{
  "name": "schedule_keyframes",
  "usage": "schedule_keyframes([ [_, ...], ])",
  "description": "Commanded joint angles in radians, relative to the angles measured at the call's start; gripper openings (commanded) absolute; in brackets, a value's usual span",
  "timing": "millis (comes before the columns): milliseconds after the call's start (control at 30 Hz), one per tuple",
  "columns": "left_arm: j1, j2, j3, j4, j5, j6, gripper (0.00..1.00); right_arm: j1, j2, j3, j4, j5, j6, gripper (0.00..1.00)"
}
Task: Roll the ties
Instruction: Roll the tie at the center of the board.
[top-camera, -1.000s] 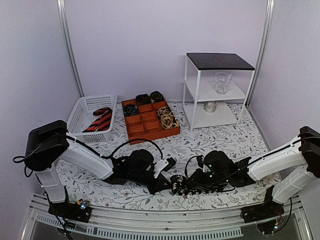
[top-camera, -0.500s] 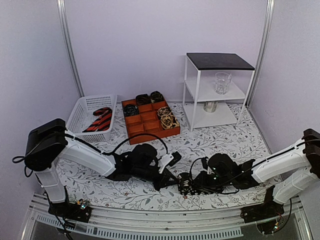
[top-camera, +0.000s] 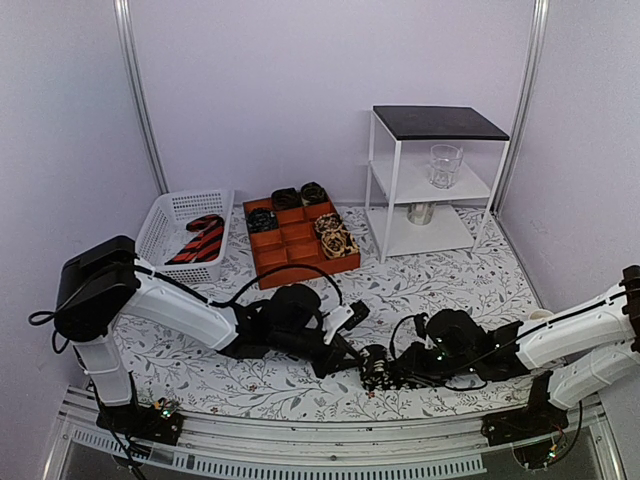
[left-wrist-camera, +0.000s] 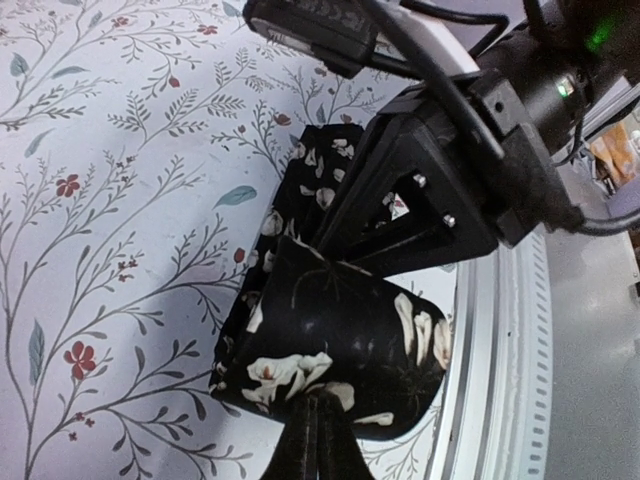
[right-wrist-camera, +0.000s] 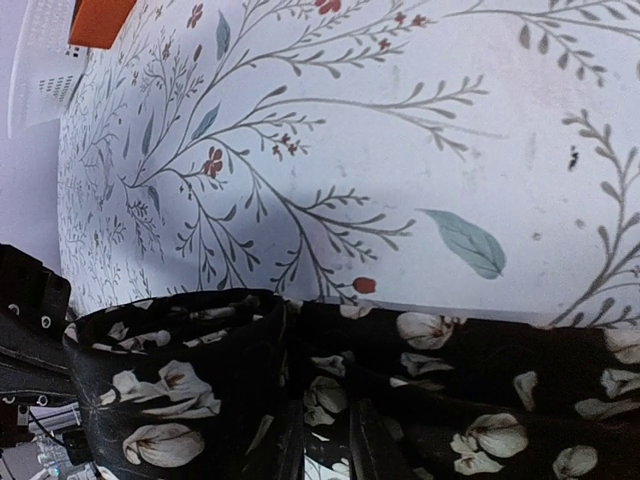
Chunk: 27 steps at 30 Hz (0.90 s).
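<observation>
A black tie with white flowers (top-camera: 375, 368) lies near the table's front edge, partly rolled into a coil. In the left wrist view the coil (left-wrist-camera: 340, 330) stands on its side, and my left gripper (left-wrist-camera: 316, 415) is shut on its near edge. My right gripper (left-wrist-camera: 420, 200) reaches into the coil from the right side. In the right wrist view the coil (right-wrist-camera: 170, 385) is at lower left and the flat strip (right-wrist-camera: 500, 375) runs right; my right gripper (right-wrist-camera: 328, 445) pinches the fabric. In the top view, my left gripper (top-camera: 345, 352) and right gripper (top-camera: 388, 372) meet at the coil.
A white basket (top-camera: 165, 215) at back left holds a red-and-black striped tie (top-camera: 197, 240). An orange divided tray (top-camera: 290, 262) holds several rolled ties. A white shelf unit (top-camera: 395, 190) carries a glass (top-camera: 445, 165) and a metal cup (top-camera: 421, 212). The table's metal front rail (left-wrist-camera: 500, 380) is close by.
Both grippers and the coil have shifted a little to the right along the front of the table. Both grips hold.
</observation>
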Motion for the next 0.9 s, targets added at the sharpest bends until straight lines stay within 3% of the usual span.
schedule_keyframes([
  [0, -0.02, 0.019, 0.031, -0.016, 0.02, 0.017, 0.0, 0.008, -0.061, -0.03, -0.03, 0.066, 0.022, 0.19],
  [100, -0.02, 0.027, 0.04, -0.01, 0.036, 0.02, 0.0, 0.008, -0.102, -0.039, -0.05, 0.095, 0.036, 0.2],
  [367, -0.032, 0.074, 0.094, 0.0, 0.08, 0.041, 0.0, 0.008, -0.286, -0.046, -0.19, 0.207, 0.087, 0.36],
  [533, -0.044, 0.115, 0.151, 0.002, 0.105, 0.06, 0.0, 0.008, -0.362, -0.039, -0.201, 0.178, 0.052, 0.51],
  [667, -0.052, 0.187, 0.212, 0.005, 0.132, 0.084, 0.0, 0.008, -0.353, -0.031, -0.201, 0.146, 0.031, 0.57],
  [800, -0.055, 0.204, 0.237, 0.031, 0.148, 0.113, 0.09, 0.008, -0.305, -0.026, -0.199, 0.128, 0.035, 0.56],
  [867, -0.054, 0.195, 0.233, 0.04, 0.151, 0.131, 0.2, 0.008, -0.276, -0.025, -0.2, 0.115, 0.044, 0.54],
])
